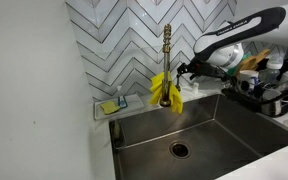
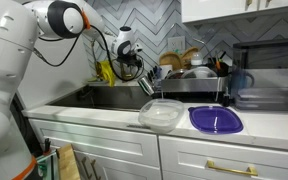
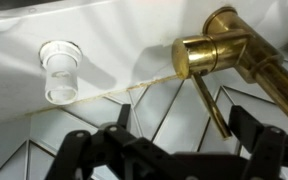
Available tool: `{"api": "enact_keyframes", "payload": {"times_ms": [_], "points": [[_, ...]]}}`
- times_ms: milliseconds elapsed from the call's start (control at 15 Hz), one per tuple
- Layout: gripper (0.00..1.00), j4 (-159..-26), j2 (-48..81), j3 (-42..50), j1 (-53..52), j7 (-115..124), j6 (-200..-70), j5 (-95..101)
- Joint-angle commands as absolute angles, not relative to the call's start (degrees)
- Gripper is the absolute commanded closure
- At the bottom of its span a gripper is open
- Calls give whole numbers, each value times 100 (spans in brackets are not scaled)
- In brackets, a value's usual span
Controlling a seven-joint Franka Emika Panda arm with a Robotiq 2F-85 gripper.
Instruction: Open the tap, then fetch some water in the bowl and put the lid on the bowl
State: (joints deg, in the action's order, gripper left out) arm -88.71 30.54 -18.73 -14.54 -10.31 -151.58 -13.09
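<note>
The gold tap (image 1: 167, 45) stands behind the sink, with a yellow cloth (image 1: 164, 90) draped on it. In the wrist view the tap body (image 3: 209, 50) is close, and its thin gold lever (image 3: 214, 110) hangs between my two black fingers. My gripper (image 3: 184, 140) is open around the lever and does not touch it. In both exterior views the gripper (image 1: 182, 72) (image 2: 134, 66) is at the tap. The clear bowl (image 2: 161, 113) and the purple lid (image 2: 215, 120) lie side by side on the counter, away from the gripper.
The steel sink (image 1: 214, 125) lies below the tap. A dish rack (image 2: 199, 75) full of dishes stands beside the sink. A sponge holder (image 1: 114, 103) sits on the ledge. A white round fitting (image 3: 59, 70) is on the counter by the tap.
</note>
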Motion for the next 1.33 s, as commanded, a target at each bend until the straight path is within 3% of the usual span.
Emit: {"api": "enact_keyframes", "payload": {"times_ms": [0,1267], "points": [[0,-8812,3111,-1769,-1508,-938,-15149,-1068],[0,-8946,2829,-1515,-1533,-517,-14747,-791]]}}
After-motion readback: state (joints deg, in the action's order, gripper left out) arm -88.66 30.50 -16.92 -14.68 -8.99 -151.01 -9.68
